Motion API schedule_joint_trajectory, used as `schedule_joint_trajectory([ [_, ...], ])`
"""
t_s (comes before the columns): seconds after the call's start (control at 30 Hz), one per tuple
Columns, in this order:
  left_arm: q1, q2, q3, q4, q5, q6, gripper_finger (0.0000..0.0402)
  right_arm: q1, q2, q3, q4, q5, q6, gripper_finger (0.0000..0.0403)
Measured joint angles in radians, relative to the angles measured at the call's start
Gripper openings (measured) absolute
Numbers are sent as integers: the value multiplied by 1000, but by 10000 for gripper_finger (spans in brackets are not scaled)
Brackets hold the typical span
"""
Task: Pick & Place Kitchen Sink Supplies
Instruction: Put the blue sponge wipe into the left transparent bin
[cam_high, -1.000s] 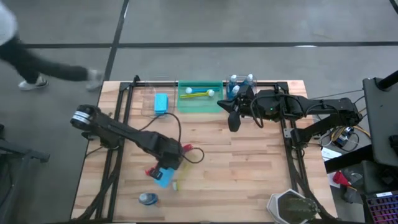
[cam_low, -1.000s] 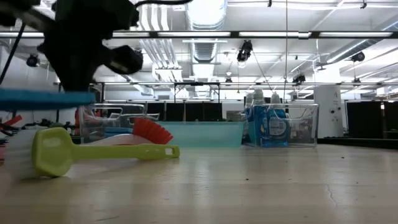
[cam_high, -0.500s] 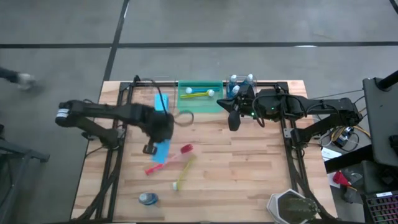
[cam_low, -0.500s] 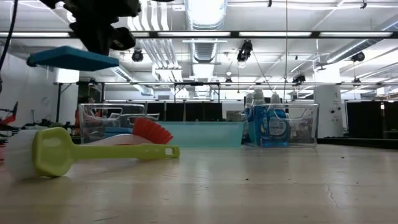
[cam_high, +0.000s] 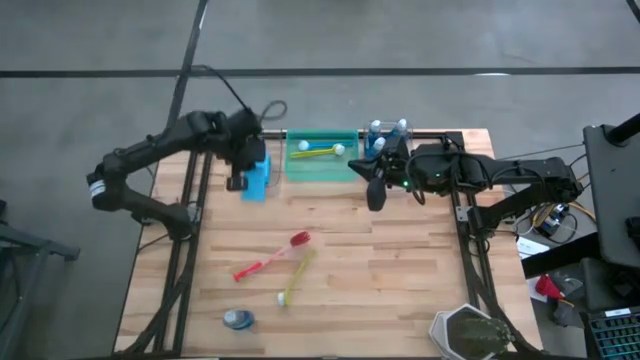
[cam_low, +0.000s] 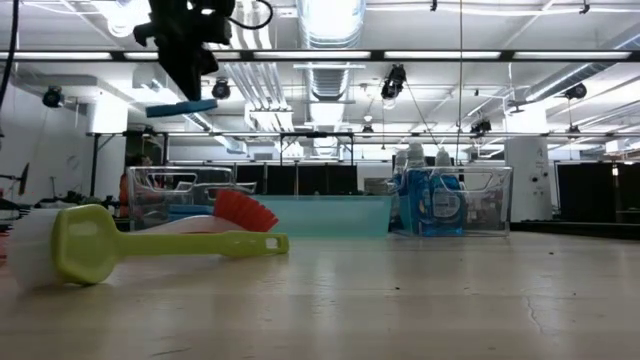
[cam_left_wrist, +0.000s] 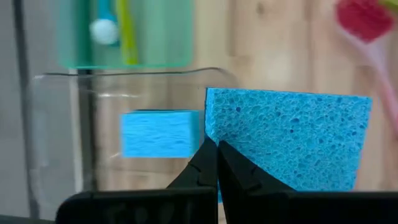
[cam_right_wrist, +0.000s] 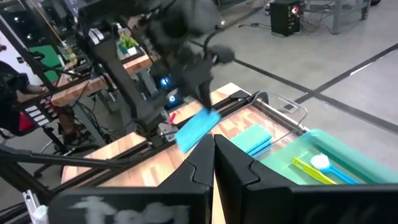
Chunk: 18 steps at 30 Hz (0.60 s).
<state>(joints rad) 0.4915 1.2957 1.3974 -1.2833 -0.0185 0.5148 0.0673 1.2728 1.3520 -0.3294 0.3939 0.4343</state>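
Note:
My left gripper (cam_high: 243, 178) is shut on a flat blue sponge (cam_left_wrist: 289, 140) and holds it in the air at the near side of the clear bin (cam_left_wrist: 56, 134) at the table's far left. Another blue sponge (cam_left_wrist: 158, 132) lies in that bin. A red brush (cam_high: 272, 255) and a yellow-green brush (cam_high: 298, 277) lie flat mid-table. A small bottle (cam_high: 238, 319) lies near the front edge. My right gripper (cam_high: 377, 195) is shut and hangs above the table, by the green bin (cam_high: 322, 160). My left gripper pinches the sponge at one short edge, near a corner (cam_left_wrist: 217, 146), between its two fingers. The fingers come from above, slanting down. The sponge (cam_low: 180, 106) is lifted clear of the table, nearly level with a slight tilt, and sticks out to one side of the fingers.
The green bin holds a yellow and a blue brush (cam_high: 320, 150). A clear bin with bottles of blue liquid (cam_high: 387, 132) stands to its right. Black frame rails (cam_high: 190, 250) run along both table sides. A dark hexagonal object (cam_high: 470, 335) sits at the near right corner.
My left gripper has carried the blue sponge up and toward the table's far edge, from beside the brushes to the clear bin, turning as it went. It has stayed shut on the sponge, which is now lifted high. The brushes have stayed in place.

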Motion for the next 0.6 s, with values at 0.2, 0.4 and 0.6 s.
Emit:
schedule_joint_trajectory([
  [0.2, 184, 54, 41, 37, 16, 127, 0, 8, 0, -31, 33, -3, 8, 8],
  [0.4, 312, 143, 40, 138, 48, 188, 0, 12, 0, -38, 34, -3, 11, 8],
  [0.6, 376, 259, 46, 163, 55, 253, 0, 15, 0, -38, 36, -5, 11, 8],
])
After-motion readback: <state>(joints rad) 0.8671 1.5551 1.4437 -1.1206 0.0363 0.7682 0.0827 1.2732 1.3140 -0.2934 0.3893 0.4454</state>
